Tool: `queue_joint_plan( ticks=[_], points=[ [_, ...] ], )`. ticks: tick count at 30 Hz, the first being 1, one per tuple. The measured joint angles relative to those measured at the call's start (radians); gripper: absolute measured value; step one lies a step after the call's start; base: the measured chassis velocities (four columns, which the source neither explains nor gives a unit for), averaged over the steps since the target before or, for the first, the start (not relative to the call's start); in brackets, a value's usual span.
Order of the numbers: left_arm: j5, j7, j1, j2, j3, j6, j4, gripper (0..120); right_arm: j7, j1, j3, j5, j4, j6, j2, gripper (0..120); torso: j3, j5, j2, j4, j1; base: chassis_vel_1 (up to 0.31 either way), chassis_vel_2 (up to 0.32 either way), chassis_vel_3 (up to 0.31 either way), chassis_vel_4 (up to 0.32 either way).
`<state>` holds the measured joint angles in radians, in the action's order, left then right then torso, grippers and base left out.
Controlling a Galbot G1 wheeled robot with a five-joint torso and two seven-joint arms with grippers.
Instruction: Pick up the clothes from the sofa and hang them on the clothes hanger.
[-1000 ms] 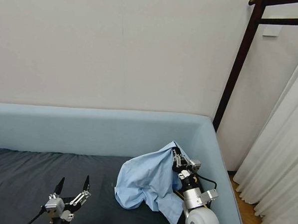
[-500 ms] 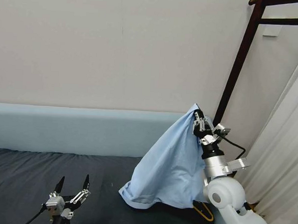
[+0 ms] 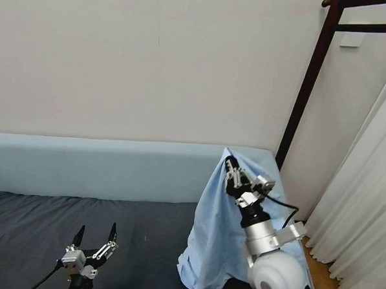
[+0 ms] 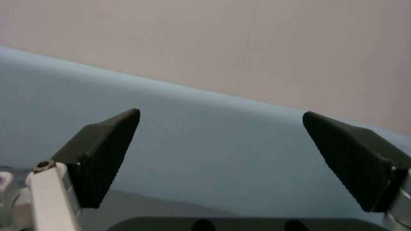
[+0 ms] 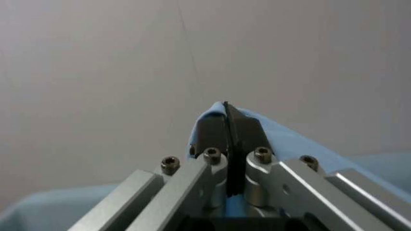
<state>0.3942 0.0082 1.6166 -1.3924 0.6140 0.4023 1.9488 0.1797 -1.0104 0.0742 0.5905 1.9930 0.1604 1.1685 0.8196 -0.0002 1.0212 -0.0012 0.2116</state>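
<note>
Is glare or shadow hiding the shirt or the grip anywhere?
Head view: soft even light, no glare; the shirt hanging from the right gripper shows faint fold shading. Right wrist view: shut fingers dark against the pale wall, shirt visible around them. Left wrist view: left gripper open, dark, no glare.

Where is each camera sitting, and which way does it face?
Head view: on the head, looking forward and down at the sofa, wall and clothes stand; both arms show, the right gripper holding up the shirt.
Left wrist view: on the left wrist, facing the sofa back and wall, between the open fingers of the left gripper.
Right wrist view: on the right wrist, facing the wall; shut fingers pinch the shirt.
Shared: head and right wrist views show the pinched shirt.
</note>
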Motion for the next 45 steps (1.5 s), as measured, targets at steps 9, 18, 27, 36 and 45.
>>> queue_joint_plan(
  ticks=[9,18,27,36,45],
  points=[
    [0.0,-0.002,0.014,-0.002,0.012,0.012,0.004,100,-0.12,0.191,-0.011,-0.081,-0.46,0.099,0.055,0,0.0,0.0002,0.0,0.0003,0.0,0.0,0.0,0.0,0.0],
    [0.0,-0.014,0.028,0.0,0.03,0.013,0.017,100,-0.3,0.406,-0.005,-0.176,-0.887,0.173,0.078,0,0.0,-0.0001,0.0,0.0001,0.0,0.0,0.0,0.0,0.0],
    [0.0,-0.025,0.026,-0.004,0.036,0.017,0.007,100,-0.093,0.243,0.061,-0.317,-0.783,-0.025,0.049,26,0.0,-0.0001,0.0,0.0002,0.0,0.0,0.0,0.0,0.0],
    [-0.003,-0.023,0.027,-0.013,0.026,0.027,0.018,100,0.023,-0.068,0.054,-0.229,-0.351,-0.246,-0.112,58,0.0,-0.0001,0.0,-0.0001,0.0,0.0,0.0,0.0,0.0],
    [-0.005,-0.021,0.034,-0.015,0.022,0.029,0.038,100,-0.119,-0.328,0.007,-0.479,-0.218,-0.071,-0.162,92,0.0,-0.0001,0.0,0.0,0.0,0.0,0.0,0.0,0.0]
  ],
)
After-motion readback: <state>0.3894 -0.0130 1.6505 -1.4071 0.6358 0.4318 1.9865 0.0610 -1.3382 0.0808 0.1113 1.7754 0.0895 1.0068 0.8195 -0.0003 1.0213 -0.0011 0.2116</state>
